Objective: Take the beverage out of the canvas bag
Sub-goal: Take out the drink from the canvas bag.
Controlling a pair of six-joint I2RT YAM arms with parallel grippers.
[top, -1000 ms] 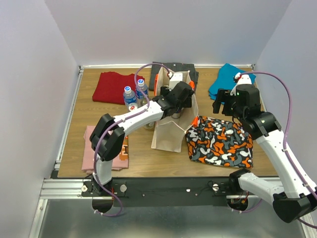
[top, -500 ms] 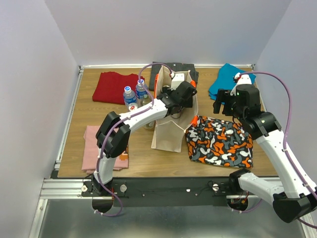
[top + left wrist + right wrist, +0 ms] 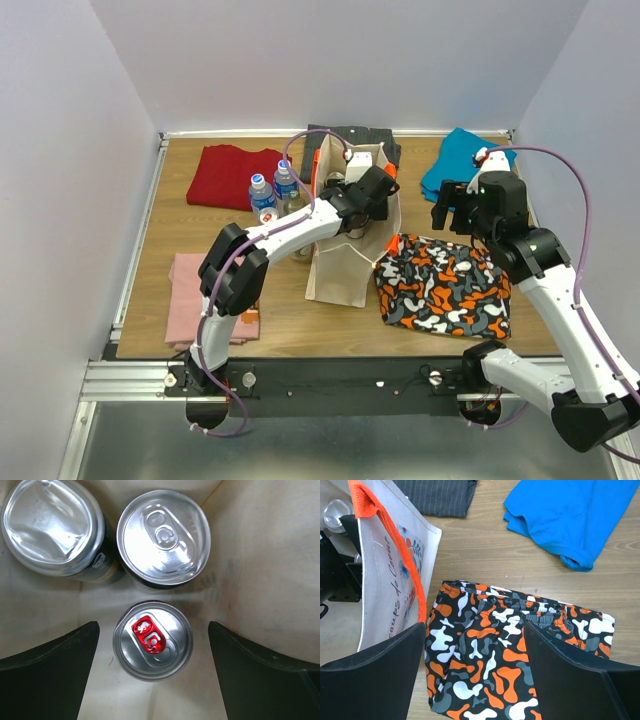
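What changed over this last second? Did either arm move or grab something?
The left arm's elbow swung to the right and the left gripper pushed slightly farther into the canvas bag, jaws open over the red-tabbed can. Nothing was gripped or released. The right gripper, the water bottles and the folded clothes stayed put.

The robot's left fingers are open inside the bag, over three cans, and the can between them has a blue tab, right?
Not quite. The tab on that can is red, not blue, as the left wrist view shows. The rest is right: the left fingers are open inside the canvas bag, with the other two cans beside it.
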